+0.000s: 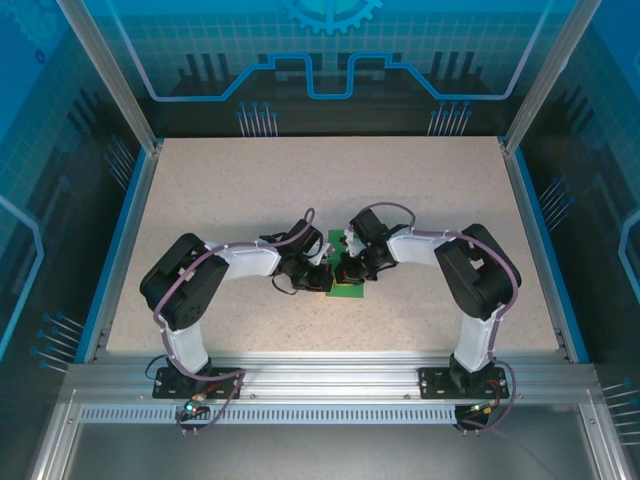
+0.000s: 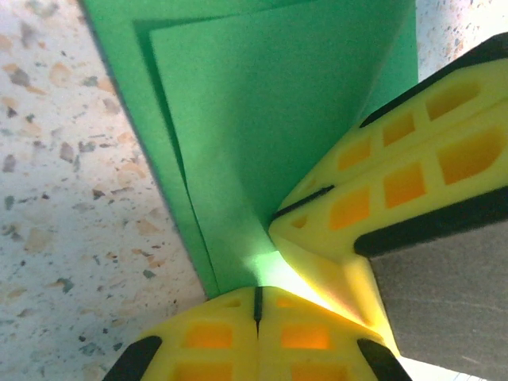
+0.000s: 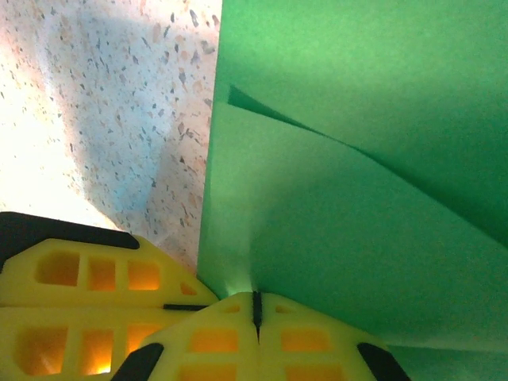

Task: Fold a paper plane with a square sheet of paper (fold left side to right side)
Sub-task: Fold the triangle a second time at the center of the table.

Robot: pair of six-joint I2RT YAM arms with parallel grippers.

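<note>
The green sheet of paper (image 1: 347, 290) lies mid-table, folded into overlapping layers, mostly hidden under both wrists in the top view. My left gripper (image 1: 326, 276) is shut, its yellow tips (image 2: 258, 298) touching the paper (image 2: 262, 119) at a crease where a flap lifts. The right gripper (image 1: 350, 268) is shut too, tips (image 3: 256, 300) set against the paper (image 3: 357, 198) near its left edge. The two grippers stand tip to tip: the right one's fingers (image 2: 397, 182) show in the left wrist view, the left one's fingers (image 3: 87, 302) in the right wrist view.
The speckled tabletop (image 1: 300, 180) stretches around the paper, bounded by blue side rails (image 1: 125, 240) and an aluminium frame (image 1: 330, 380) at the near edge. Blue patterned walls enclose the cell.
</note>
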